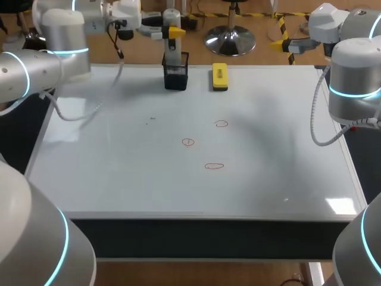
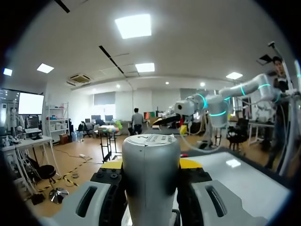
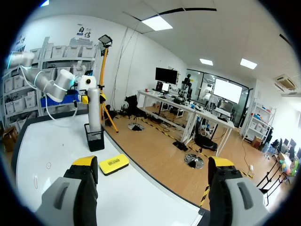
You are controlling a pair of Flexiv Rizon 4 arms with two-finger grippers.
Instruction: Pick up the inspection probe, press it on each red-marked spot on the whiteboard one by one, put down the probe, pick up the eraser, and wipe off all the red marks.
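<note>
My left end effector (image 1: 171,31) grips the probe (image 1: 172,55) near its top — stiff, smooth, likely slippery. My right end effector (image 3: 153,165) gapes empty.

Legible Chinese characters on the wall, a printed label on the eraser.

Right gripper (image 3: 153,165) hanging wide open, yellow eraser (image 3: 113,163) lying on whiteboard (image 3: 56,150) ahead, inspection probe (image 3: 94,110) standing in black holder (image 3: 94,137), left gripper (image 3: 86,97) hugging it.

Yellow eraser (image 1: 219,77), black holder (image 1: 176,77), grey probe (image 1: 172,55), red circles (image 1: 214,166) on a white board (image 1: 119,173)
</note>
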